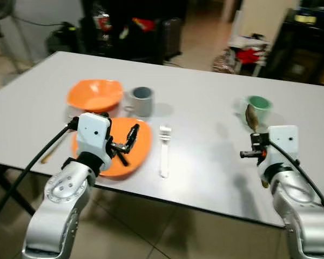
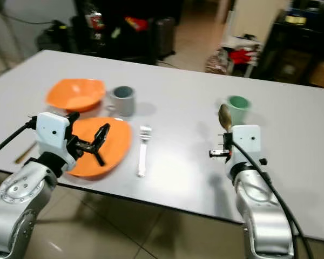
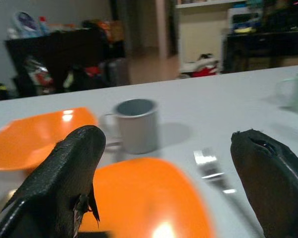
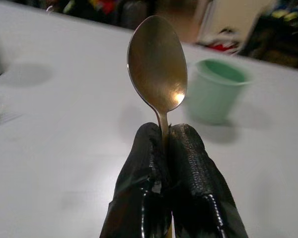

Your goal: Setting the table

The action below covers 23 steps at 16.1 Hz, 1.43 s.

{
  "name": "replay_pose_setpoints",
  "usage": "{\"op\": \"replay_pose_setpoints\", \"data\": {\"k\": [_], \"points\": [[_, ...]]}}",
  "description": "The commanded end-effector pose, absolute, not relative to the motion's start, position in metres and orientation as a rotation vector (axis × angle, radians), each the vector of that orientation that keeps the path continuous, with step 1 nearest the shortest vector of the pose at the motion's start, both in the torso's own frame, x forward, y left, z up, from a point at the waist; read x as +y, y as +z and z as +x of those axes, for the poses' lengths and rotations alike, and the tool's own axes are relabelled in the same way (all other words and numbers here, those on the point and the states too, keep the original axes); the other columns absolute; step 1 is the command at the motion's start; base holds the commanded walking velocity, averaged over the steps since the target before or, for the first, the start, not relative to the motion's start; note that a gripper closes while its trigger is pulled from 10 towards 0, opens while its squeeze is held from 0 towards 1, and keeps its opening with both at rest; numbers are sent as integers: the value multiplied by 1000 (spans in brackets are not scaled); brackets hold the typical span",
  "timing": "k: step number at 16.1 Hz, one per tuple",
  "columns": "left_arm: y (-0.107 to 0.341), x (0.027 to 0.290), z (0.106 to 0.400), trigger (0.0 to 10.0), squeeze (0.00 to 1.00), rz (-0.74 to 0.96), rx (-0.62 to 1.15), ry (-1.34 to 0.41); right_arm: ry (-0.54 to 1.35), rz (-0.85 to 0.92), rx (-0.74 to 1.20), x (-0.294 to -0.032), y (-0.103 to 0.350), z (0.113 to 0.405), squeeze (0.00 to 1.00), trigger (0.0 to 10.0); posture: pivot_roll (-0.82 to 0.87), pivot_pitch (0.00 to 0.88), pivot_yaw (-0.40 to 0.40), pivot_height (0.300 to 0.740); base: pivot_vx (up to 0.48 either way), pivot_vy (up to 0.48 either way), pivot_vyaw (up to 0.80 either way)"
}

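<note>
One spoon (image 4: pixel 157 64) held above the white table (image 1: pixel 205 156).
Its dull metal bowl stood upright, the handle clenched in the right gripper (image 4: pixel 165 148) near the green cup (image 4: pixel 216 91). Over the orange plate (image 1: pixel 137 148), the left gripper (image 1: pixel 128 141) hung with fingers spread apart.

Two silver metal arms w/ rounded, ball-like joints showing small round screw holes; each ends in a white boxy wrist block, the left arm (image 1: pixel 65 194) and the right arm (image 1: pixel 299 208) alike. A black cable (image 1: pixel 27 172) runs along each arm to the wrist block. Fingers (image 3: pixel 64 183) are black w/ a rough, grainy rubber-like surface, blunt at the tips.
</note>
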<state>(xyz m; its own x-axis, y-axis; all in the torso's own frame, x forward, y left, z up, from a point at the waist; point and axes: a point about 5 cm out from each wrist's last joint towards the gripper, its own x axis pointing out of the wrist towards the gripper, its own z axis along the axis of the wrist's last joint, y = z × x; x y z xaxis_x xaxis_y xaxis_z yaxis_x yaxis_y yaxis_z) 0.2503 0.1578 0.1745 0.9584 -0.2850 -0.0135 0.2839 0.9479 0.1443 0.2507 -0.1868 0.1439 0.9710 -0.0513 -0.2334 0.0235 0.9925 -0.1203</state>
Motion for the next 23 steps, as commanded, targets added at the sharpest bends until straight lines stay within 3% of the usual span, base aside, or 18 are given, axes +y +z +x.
{"op": "replay_pose_setpoints", "data": {"k": [1,7,11,17,23], "points": [[174,156,253,10000,0,140,-7,-300,-63,-126,254,-190,143,251,0,10000,-69,0,-17,740,0,0,0],[178,154,267,10000,0,162,-24,-264,-83,-98,256,-191,144,252,0,10000,-75,0,7,740,0,240,-725],[177,147,273,10000,0,154,-26,-270,-99,-102,254,-195,146,253,0,10000,-81,0,15,740,0,-480,-609],[175,148,271,10000,0,106,-30,-261,-93,-147,230,-203,153,257,0,10000,-85,0,6,740,0,0,0],[173,150,269,10000,0,109,-17,-247,-59,-154,221,-200,155,259,0,10000,-82,0,-4,740,302,0,-267]]}}
